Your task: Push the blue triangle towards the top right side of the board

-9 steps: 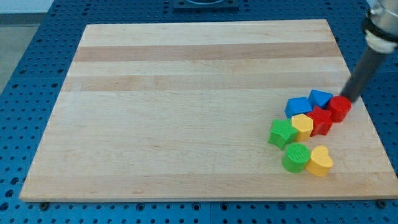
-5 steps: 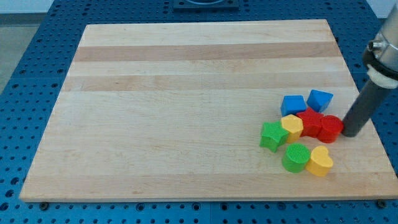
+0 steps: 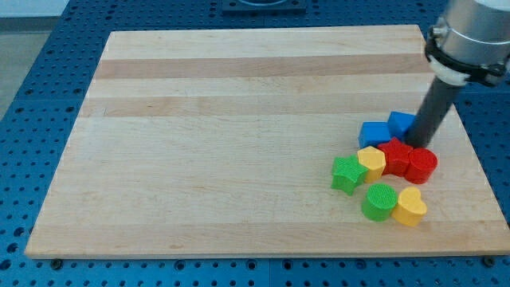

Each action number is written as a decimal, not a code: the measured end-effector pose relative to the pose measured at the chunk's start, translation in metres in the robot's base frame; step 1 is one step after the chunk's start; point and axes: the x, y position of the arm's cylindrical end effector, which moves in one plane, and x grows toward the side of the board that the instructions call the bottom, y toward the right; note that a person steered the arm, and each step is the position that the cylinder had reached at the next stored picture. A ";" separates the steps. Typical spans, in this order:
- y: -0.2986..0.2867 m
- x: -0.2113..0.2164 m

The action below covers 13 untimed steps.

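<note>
We have the wooden board (image 3: 239, 119) lying on a blue perforated table (image 3: 32, 96), and all the blocks sit bunched at roughly 4 o'clock from the board's middle. Our dark rod comes down from 1 o'clock into that bunch; there is nothing on it to open or close and it holds nothing. My tip (image 3: 417, 145) sits at the 3 o'clock edge of the blue triangle (image 3: 401, 123), seemingly touching it though we cannot tell for sure, with the rod covering part of the block. The blue triangle is at the 12 o'clock end of the cluster, with a blue cube-like block (image 3: 374, 134) just beside it at 8 o'clock. Below these are two red blocks, one (image 3: 395, 154) angular and one (image 3: 422, 164) rounder, touching each other, the tip just above them. A yellow block (image 3: 371, 160) and a green star (image 3: 347, 174) are at 9 o'clock of the reds; a green ribbed cylinder (image 3: 380, 201) and a yellow heart (image 3: 410, 206) are at 6 o'clock. We judge the triangle small, rigid, light plastic, slick on the wood, likely to spin if pushed off-centre. No grasp is possible: contact should be on its 7 o'clock face, pushing toward 1 o'clock; from the current side it would go the wrong way.
</note>
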 end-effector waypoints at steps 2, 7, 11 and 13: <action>-0.017 -0.082; -0.051 -0.109; -0.050 -0.103; -0.053 -0.052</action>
